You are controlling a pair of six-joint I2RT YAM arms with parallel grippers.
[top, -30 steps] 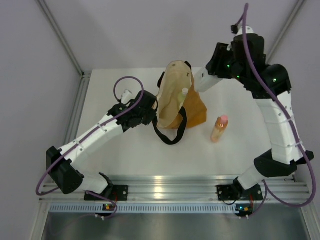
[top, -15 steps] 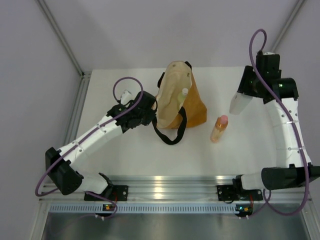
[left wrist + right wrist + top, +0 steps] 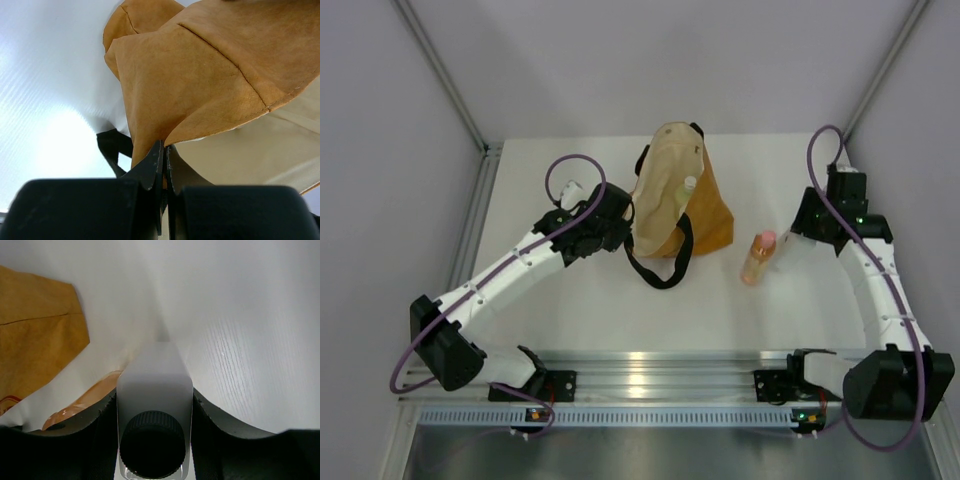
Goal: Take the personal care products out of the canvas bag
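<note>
The mustard-orange canvas bag (image 3: 705, 215) stands mid-table with its cream mouth open. My left gripper (image 3: 625, 222) is shut on the bag's rim fabric (image 3: 150, 145), jaws pinched together on it. A white pump top (image 3: 688, 185) shows inside the bag. The orange bottle with pink cap (image 3: 758, 257) stands on the table right of the bag. My right gripper (image 3: 790, 238) is shut on the whitish bottle with black cap (image 3: 155, 385), held low over the table just right of the orange bottle (image 3: 85, 400). The cream jar is hidden.
One black loop handle (image 3: 660, 270) hangs out in front of the bag, the other (image 3: 643, 160) lies behind it. The table's right edge and a frame post (image 3: 880, 70) are close to the right arm. A metal rail (image 3: 650, 365) runs along the near edge.
My right arm has carried the whitish bottle from above the bag's mouth out to the right and down towards the table beside the orange bottle. The left arm and bag have not moved.
</note>
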